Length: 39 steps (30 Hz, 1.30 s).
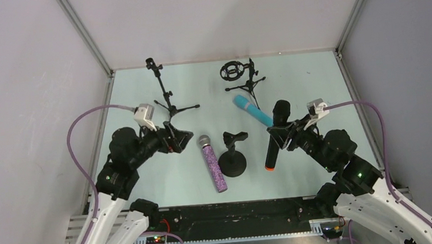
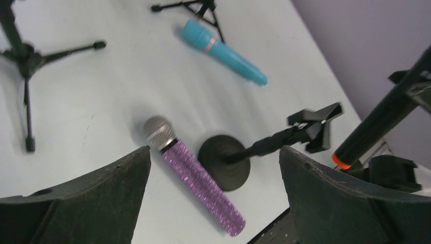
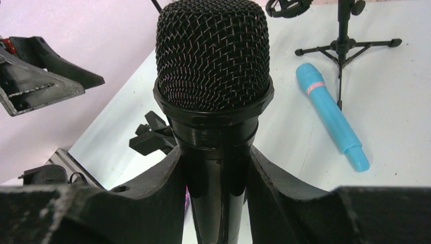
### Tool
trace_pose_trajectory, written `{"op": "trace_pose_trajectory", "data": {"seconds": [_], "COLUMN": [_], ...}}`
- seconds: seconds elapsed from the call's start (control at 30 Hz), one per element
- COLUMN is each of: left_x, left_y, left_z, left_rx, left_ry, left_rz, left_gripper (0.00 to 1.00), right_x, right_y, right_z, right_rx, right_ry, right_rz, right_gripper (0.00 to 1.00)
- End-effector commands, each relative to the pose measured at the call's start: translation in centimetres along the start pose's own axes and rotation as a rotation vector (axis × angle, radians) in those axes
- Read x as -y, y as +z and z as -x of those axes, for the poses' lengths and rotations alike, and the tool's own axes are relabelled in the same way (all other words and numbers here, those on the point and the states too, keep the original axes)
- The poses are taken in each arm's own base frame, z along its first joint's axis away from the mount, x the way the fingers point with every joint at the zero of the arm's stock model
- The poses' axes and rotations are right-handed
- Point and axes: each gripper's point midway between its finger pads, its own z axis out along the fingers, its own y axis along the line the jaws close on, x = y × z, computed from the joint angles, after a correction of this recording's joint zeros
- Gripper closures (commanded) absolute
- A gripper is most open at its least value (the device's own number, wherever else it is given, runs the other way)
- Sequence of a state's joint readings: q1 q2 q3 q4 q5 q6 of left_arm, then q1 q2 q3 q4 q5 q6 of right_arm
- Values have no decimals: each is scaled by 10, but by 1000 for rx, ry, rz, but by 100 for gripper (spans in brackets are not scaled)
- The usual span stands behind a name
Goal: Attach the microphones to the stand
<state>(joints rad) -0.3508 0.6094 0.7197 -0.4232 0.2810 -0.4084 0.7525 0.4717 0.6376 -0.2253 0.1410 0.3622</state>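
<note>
The right gripper (image 1: 281, 131) is pinching the black microphone (image 1: 273, 151) between its two fingers (image 3: 152, 195), which are nearly closed on the body just below the mesh head. The microphone is sitting tilted in that grip, with its head toward the far side of the table (image 1: 310, 84) and its orange-red ring (image 1: 270, 167) pointing toward the near edge. That lower end is not touching the surface. The left gripper (image 1: 183, 135) is hanging over the left part of the table with its jaws spread as wide as they go and nothing between them. The purple glitter microphone (image 1: 213, 166) is lying flat on the table just to the right of the left gripper, its silver mesh head pointing away from the arms. The round-base stand (image 1: 232, 163) is standing just beside it, between the purple microphone and the black one, with its clip (image 1: 235, 137) empty on top. The turquoise microphone (image 1: 253, 111) is lying flat farther back, near the head of the black microphone and beside the feet of the tripod stand with a ring mount (image 1: 244, 75). A second tripod stand (image 1: 165, 96) is standing at the back left, beyond the left gripper.
</note>
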Motion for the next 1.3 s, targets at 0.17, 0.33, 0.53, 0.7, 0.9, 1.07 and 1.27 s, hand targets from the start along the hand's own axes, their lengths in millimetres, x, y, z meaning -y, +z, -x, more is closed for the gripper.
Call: {"op": "trace_pose_trajectory", "data": {"seconds": [0.17,0.33,0.53,0.7,0.9,1.07,1.27], "left_x": [69,91,105,112,149,150,127], "left_y": [16,25,37,47,33,40,37], "left_z": [62,88,116,139,186,196,196], "left_rx": [119,173,182,199,241,240,357], "left_ry": [122,149,157,144,191,157,283], "left_rz": [-353,-472,-521,-528,-642,-642,-502], "left_gripper": [0,0,0,0,0,0,0], "right_x": [-11,-10,-11,-8,-13,-16,-14], "right_y": [0,3,7,14,21,22,22], "right_z": [27,25,21,19,26,36,35], "right_rx": [99,94,90,89,118,161,157], "right_ry": [-33,-72,-102,-103,-129,-138,-164], "right_rz": [51,54,66,49,71,78,72], "right_gripper": [100,100,100,100,100,100,100]}}
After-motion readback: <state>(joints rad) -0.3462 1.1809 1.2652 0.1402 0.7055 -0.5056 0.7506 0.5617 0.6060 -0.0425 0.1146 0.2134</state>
